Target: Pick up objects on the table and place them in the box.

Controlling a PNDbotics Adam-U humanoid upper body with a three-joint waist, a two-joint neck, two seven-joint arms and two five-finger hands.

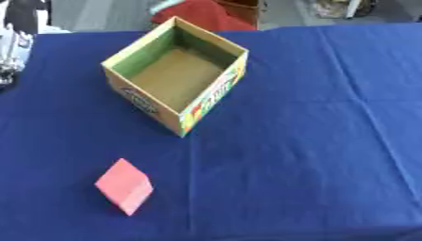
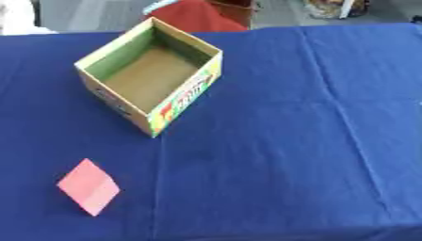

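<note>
On the blue table (image 1: pixel 313 141) I see the pink block (image 1: pixel 124 186) unpicked, well apart from the empty box (image 1: pixel 216 94); only my left hand shows, grip unknown.

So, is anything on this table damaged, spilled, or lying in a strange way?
Nothing looks damaged or spilled. The open cardboard box stands upright and empty on the blue tablecloth, turned corner-on to the camera. The pink block lies apart from it, nearer the front edge, also turned corner-on. Only the left robot hand shows, at the left edge.

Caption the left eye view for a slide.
Open, empty cardboard box on a blue tablecloth, with a pink block lying apart in front of it.
</note>
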